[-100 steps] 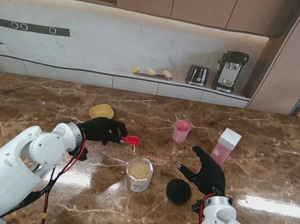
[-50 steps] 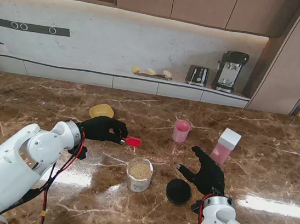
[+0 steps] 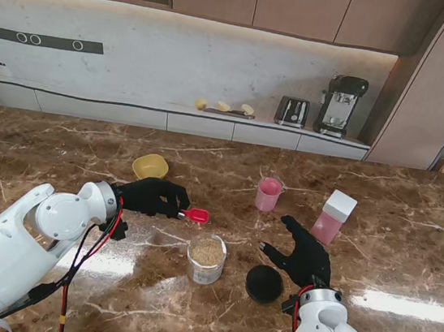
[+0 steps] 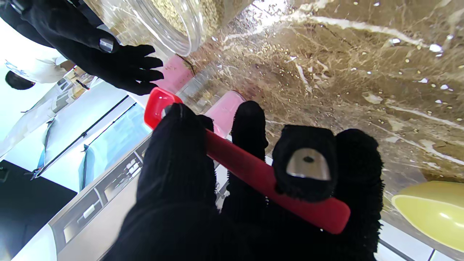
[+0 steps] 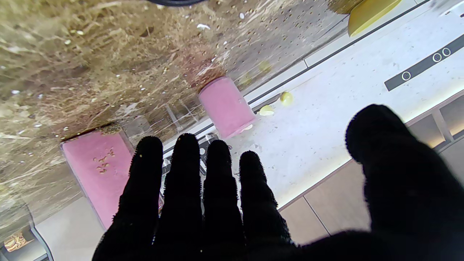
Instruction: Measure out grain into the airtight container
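The left hand (image 3: 151, 196) is closed around the handle of a red measuring scoop (image 3: 196, 215), the handle being pinned between thumb and curled fingers (image 4: 308, 163) in the left wrist view, with the bowl of the scoop projecting beyond them toward the upper left. The bowl is held above the table, just short of the clear airtight container (image 3: 206, 258), which stands nearer to me and already holds a layer of grain. The step in hand is judged to be the carrying of the scoop to the container; whether the scoop is loaded cannot be told. What is called for next is that the bowl be brought over the open mouth and tipped. The right hand (image 3: 303, 256) is spread flat and empty, beside the black lid (image 3: 264, 283). Farther off, a pink cup (image 3: 268, 194), a pink box (image 3: 334, 217) and a yellow bowl (image 3: 150, 165) are seen.
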Controlling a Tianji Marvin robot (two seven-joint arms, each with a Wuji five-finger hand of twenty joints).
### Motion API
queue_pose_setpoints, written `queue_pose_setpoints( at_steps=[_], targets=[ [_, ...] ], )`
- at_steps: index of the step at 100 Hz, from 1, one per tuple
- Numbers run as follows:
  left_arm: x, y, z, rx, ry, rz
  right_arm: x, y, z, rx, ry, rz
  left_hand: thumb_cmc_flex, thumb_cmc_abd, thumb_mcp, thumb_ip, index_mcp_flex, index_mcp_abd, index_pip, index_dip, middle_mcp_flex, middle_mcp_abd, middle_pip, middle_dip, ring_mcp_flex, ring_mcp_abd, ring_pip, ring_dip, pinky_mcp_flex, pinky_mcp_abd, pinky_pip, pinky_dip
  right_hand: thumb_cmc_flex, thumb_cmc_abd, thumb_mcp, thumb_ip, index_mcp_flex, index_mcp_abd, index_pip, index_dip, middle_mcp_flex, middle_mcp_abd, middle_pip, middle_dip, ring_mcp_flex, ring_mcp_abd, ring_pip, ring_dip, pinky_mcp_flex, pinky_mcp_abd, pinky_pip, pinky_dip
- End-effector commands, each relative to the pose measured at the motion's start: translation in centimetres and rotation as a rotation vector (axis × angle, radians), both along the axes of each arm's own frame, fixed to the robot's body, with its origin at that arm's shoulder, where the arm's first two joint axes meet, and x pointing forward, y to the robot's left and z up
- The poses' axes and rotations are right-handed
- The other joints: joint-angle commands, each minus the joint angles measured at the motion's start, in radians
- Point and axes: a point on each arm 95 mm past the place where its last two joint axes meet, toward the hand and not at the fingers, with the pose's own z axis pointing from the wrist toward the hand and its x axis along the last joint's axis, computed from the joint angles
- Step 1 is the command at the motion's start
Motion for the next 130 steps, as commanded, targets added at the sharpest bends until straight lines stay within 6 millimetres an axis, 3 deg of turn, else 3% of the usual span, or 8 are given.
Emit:
queue_pose_setpoints(
  at_steps=[1,24,54,57,61,70,130],
  targets=[
    [-0.4,0.1,-0.8,0.004,0.011,-0.004,0.2,0.1,-0.4,0.004,0.011,0.008,0.105,0.053,0.049,0.039,0.032,-0.047,0.076,0.051,0.047,0.009,0.032,-0.013,0.070,0.039,0.071,0.009,0.019,0.028,0.030,0.036,0.017,0.003,-0.019,0.033,0.025,-0.026,0.016,-0.008,0.019,-0.026,-0.007,-0.009,0.038,-0.036,-0.016,-0.013,0.018,-0.054,-0.003,-0.053],
    [-0.8,0.1,-1.6,-0.003,0.014,0.016,1.4,0.4,0.0,0.020,0.003,0.017,0.107,0.045,0.048,0.038,0.042,-0.054,0.077,0.051,0.063,0.013,0.060,-0.001,0.071,0.035,0.110,-0.022,0.032,0.027,0.041,0.043,0.034,-0.021,-0.016,0.032,0.033,-0.022,0.027,-0.013,0.029,-0.017,-0.006,-0.025,0.058,-0.036,-0.011,-0.028,0.039,-0.064,0.026,-0.080],
    [-1.6,0.8,-2.2,-0.030,-0.012,0.056,3.3,1.4,-0.2,0.050,0.046,0.008,0.101,0.047,0.049,0.041,0.040,-0.066,0.071,0.054,0.055,0.007,0.064,0.008,0.069,0.039,0.111,-0.033,0.014,0.025,0.041,0.046,0.081,-0.074,-0.045,0.037,-0.045,0.043,0.031,-0.017,-0.042,0.019,0.036,-0.039,0.064,-0.024,0.006,-0.035,0.045,-0.048,0.081,-0.126],
    [-1.6,0.9,-2.2,-0.032,-0.015,0.060,3.4,1.5,-0.2,0.053,0.053,0.003,0.100,0.046,0.049,0.041,0.040,-0.067,0.069,0.053,0.055,0.008,0.064,0.008,0.069,0.039,0.110,-0.033,0.013,0.026,0.041,0.046,0.052,-0.090,0.032,0.044,-0.047,0.046,0.042,-0.017,-0.043,0.021,0.048,-0.040,0.064,-0.023,0.010,-0.033,0.045,-0.048,0.090,-0.136],
    [-1.7,1.1,-2.2,-0.032,-0.019,0.065,3.5,1.6,-0.4,0.056,0.064,-0.004,0.099,0.046,0.049,0.041,0.041,-0.068,0.067,0.051,0.054,0.008,0.063,0.009,0.069,0.041,0.109,-0.034,0.012,0.026,0.040,0.047,0.011,-0.097,0.168,0.011,-0.050,0.052,0.052,-0.022,-0.046,0.024,0.052,-0.042,0.065,-0.021,0.011,-0.033,0.045,-0.046,0.098,-0.149],
    [-1.9,1.4,-2.2,-0.033,-0.026,0.075,3.8,1.9,-0.7,0.067,0.088,-0.016,0.097,0.047,0.050,0.042,0.041,-0.070,0.063,0.048,0.054,0.004,0.061,0.010,0.067,0.044,0.105,-0.036,0.008,0.026,0.038,0.047,0.000,-0.107,0.236,-0.019,-0.041,0.059,0.074,-0.018,-0.034,0.033,0.062,-0.040,0.072,-0.014,0.017,-0.031,0.053,-0.037,0.111,-0.151],
    [-2.7,2.4,-2.7,-0.037,-0.057,0.101,5.9,2.0,-1.7,0.123,0.208,-0.084,0.088,0.053,0.052,0.042,0.031,-0.074,0.057,0.036,0.045,-0.005,0.061,0.017,0.063,0.050,0.084,-0.029,-0.015,0.023,0.032,0.054,-0.008,-0.107,0.249,-0.029,-0.019,0.058,0.085,-0.044,-0.016,0.035,0.050,-0.049,0.068,-0.014,0.009,-0.038,0.044,-0.029,0.116,-0.158]
  ],
)
